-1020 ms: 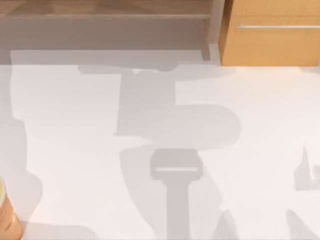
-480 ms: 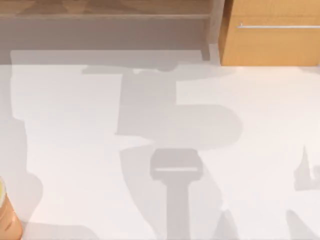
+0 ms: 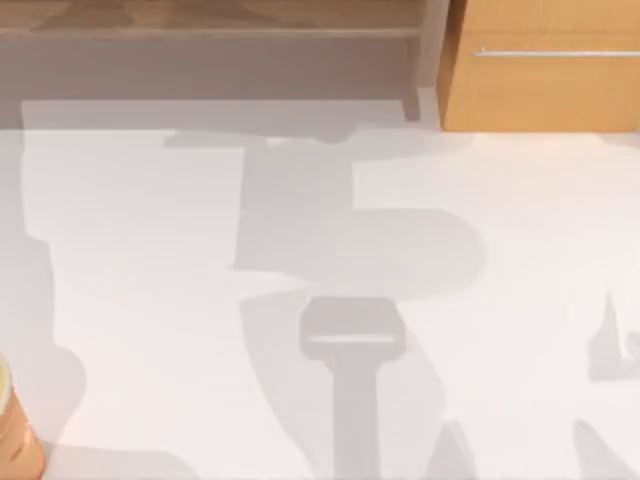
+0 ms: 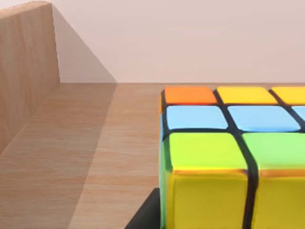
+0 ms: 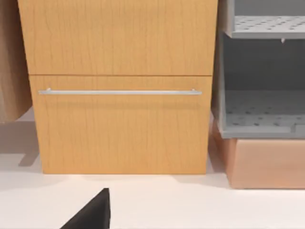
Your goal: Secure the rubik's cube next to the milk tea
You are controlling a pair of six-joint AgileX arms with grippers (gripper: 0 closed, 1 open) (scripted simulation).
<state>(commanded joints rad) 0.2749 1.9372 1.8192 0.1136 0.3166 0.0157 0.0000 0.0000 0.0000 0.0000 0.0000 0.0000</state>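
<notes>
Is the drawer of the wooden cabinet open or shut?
Shut. In the right wrist view the drawer front sits flush with the cabinet panel above it, its metal handle level.

Wide free table, obstacles at the edges

We see the milk tea (image 3: 14, 435) at left and the wooden cabinet (image 3: 545, 70) at far right.

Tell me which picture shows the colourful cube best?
The left wrist view: the rubik's cube sits up close on a wooden surface, showing orange, yellow, blue and green squares. The top view has the milk tea instead; the right wrist view faces a wooden cabinet.
</notes>
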